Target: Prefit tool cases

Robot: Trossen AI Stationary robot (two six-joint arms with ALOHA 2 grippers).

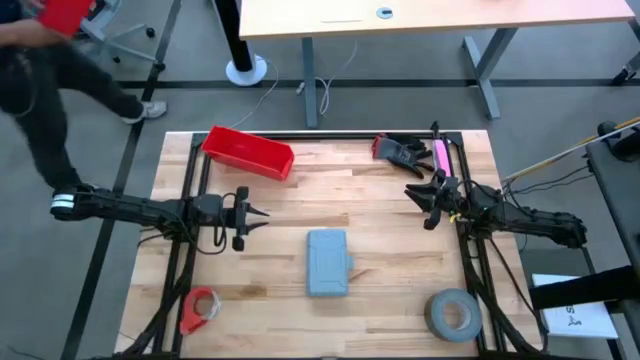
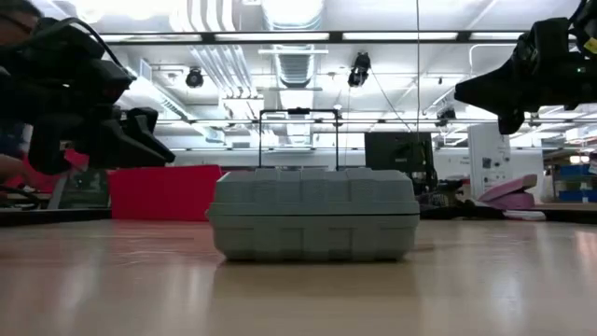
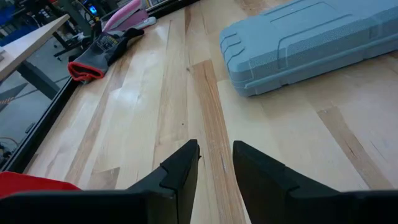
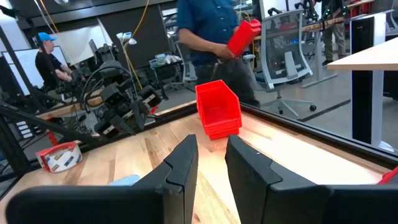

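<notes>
Pre-grasp stage: tool case [image 1: 327,263] shut, flat mid-table between the arms, untouched; left gripper [image 1: 256,214] and right gripper [image 1: 421,194] hovering either side, fingers slightly parted, holding nothing; next up probably approach, pin the case, pop the lid.

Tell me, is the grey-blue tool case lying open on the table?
No, the tool case lies shut, its lid down on the base.

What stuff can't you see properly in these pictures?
- Inside the tool case: lid shut in every view.
- Grey tape roll: missing from the low view, outside its frame.
- Person's head, right wrist view: cut off by the top edge.
- Glove lettering, left wrist view: too small.
</notes>
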